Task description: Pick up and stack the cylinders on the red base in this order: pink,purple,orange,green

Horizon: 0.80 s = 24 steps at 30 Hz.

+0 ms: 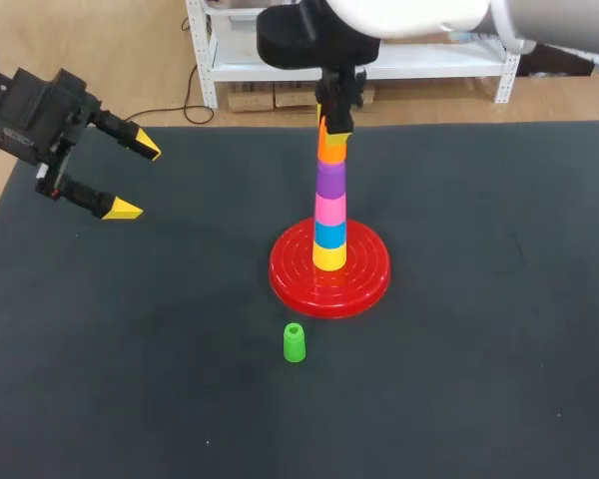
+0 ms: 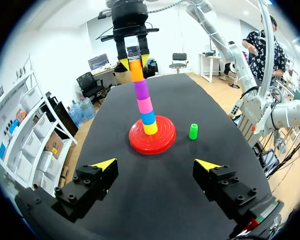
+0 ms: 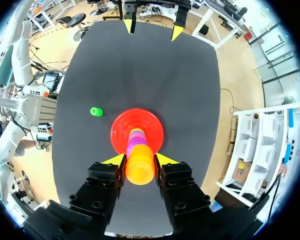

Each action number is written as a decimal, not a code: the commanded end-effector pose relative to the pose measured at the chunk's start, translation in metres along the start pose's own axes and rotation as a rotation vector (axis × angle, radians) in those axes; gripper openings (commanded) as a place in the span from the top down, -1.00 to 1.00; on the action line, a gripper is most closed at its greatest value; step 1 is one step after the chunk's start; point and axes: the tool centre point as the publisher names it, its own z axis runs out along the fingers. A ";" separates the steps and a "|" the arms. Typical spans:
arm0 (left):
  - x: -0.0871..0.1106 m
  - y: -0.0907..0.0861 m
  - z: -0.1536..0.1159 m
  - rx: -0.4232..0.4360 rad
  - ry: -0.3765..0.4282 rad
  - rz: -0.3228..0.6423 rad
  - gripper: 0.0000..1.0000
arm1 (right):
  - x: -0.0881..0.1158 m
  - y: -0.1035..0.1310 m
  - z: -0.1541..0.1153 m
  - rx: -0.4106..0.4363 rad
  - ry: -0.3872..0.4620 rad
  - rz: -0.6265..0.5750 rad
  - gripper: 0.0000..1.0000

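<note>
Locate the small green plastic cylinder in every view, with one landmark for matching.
Head view: green cylinder on the dark mat, in front of the red base, apart.
Left wrist view: green cylinder beside the red base, not touching.
Right wrist view: green cylinder beside the red base, apart from it.
Shared landmark: the red base carrying the coloured stack.

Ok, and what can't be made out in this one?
1. Right wrist view: the orange cylinder, held in the right claw, hides much of the purple cylinder and pink cylinder under it.
2. Head view: the right arm hides the claw's base, and the claw covers the orange cylinder's top.
3. Both wrist views: the green cylinder is too small to show detail.
</note>
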 end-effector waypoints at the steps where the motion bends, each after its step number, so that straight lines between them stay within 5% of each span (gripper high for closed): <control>1: 0.001 0.000 0.001 -0.002 0.000 0.001 -1.00 | 0.002 0.002 0.006 0.004 -0.005 0.005 1.00; 24: 0.001 0.000 0.001 -0.002 0.000 0.001 -1.00 | -0.002 0.001 0.003 0.010 -0.015 -0.004 1.00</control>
